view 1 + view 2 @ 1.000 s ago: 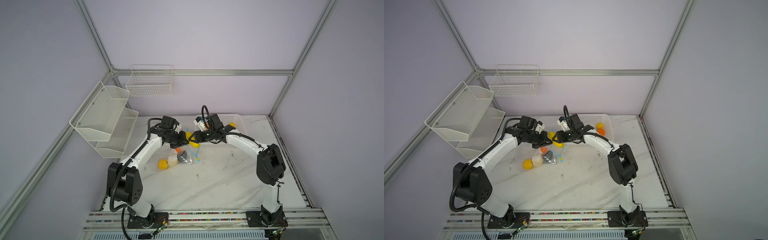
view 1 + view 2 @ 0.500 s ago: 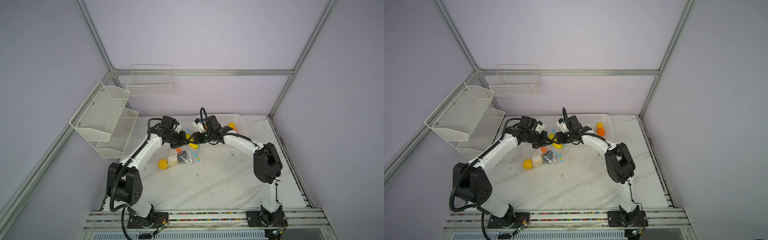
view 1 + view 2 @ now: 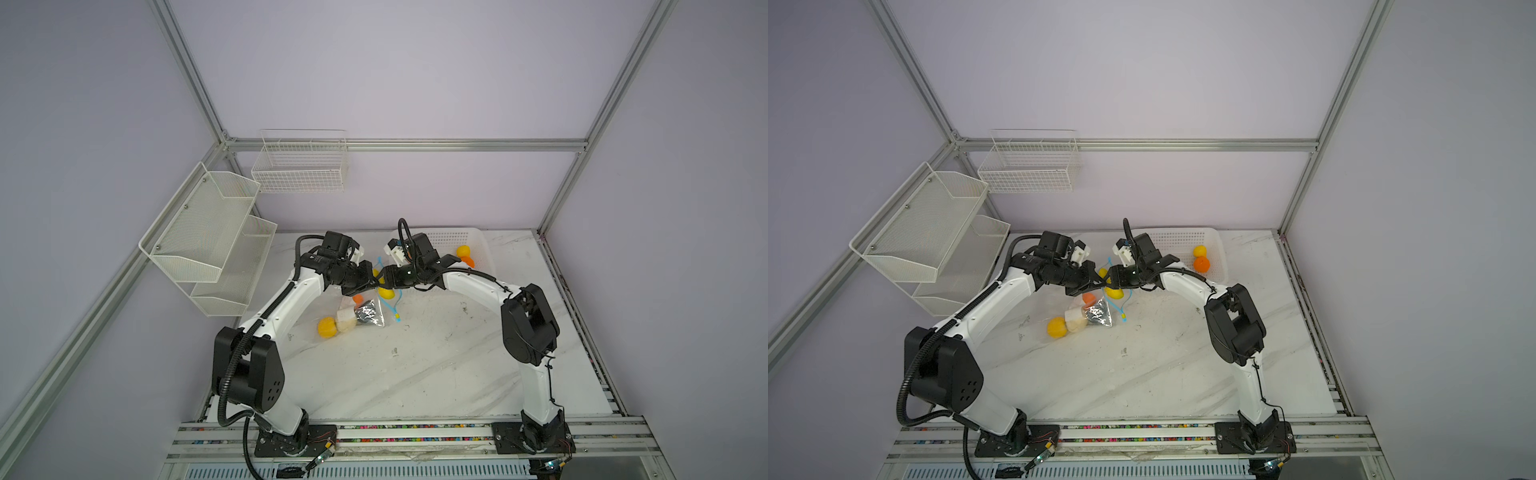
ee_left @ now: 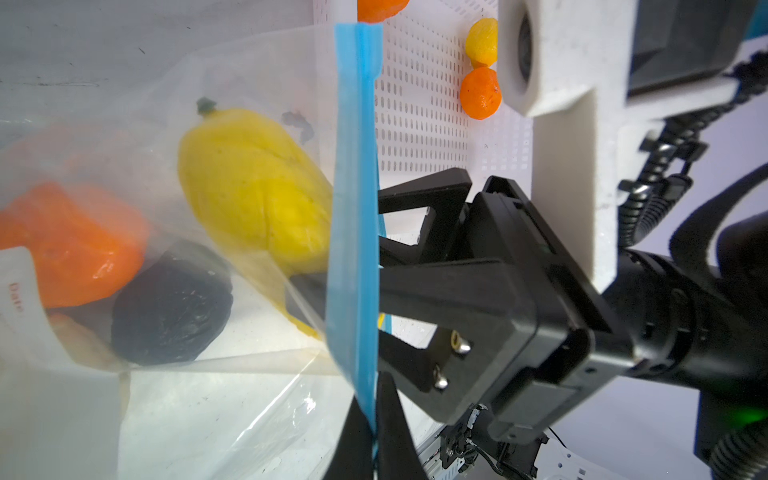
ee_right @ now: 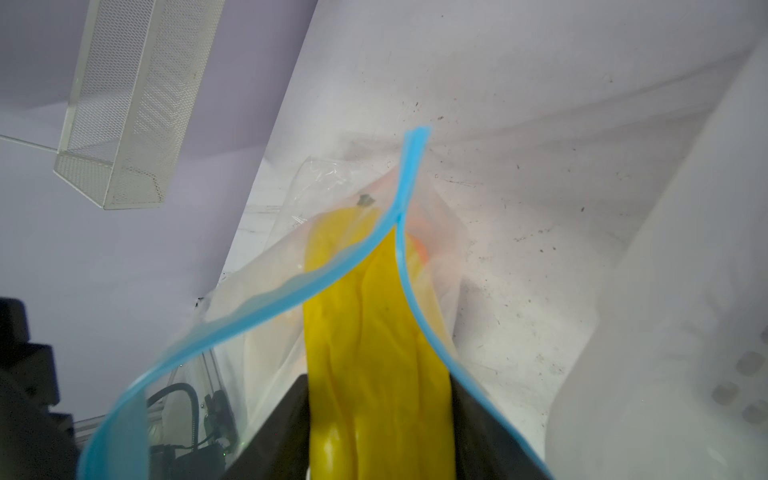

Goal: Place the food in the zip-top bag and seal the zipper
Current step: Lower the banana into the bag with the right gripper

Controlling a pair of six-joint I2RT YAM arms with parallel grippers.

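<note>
Here, both top views: zip-top bag (image 3: 360, 328) lying on the tabletop (image 3: 415, 374), its mouth raised between the two arms. Left end effector (image 3: 371, 281) pressed together on the zipper (image 3: 380, 263) at the bag's mouth. Right end effector (image 3: 384, 279) directly across that mouth, half spread and clamped on the long yellow piece (image 3: 386, 293). Toward the bag's closed end: bagged orange ball (image 3: 1088, 297), cream lumpy ball (image 3: 1074, 323), black lump (image 3: 1096, 316) and bagged yellow round (image 3: 1056, 327). Well apart from the bag, in the white basket (image 3: 1183, 232): loose yellow round (image 3: 1199, 250) and two loose orange balls (image 3: 1201, 263), all nearer the right arm.

Left wrist view: blue zipper (image 4: 353, 187) pinched flat between the left fingertips (image 4: 353, 432). Inside the bag beyond it, the long yellow piece (image 4: 249, 187), stem end deepest. One of the right fingers (image 4: 301, 301) reaching past the strip into the bag.

Right wrist view: the zipper's two halves (image 5: 266, 303) parted into an open mouth. Long yellow piece (image 5: 374, 316) gripped between the right fingers (image 5: 286, 424), long axis in line with the reach, pointing straight into the bag.

Judged mid-insertion: release inside the bag, then withdrawal back along that same axis, likely next. Three loose fruits and the sealing not yet done.
</note>
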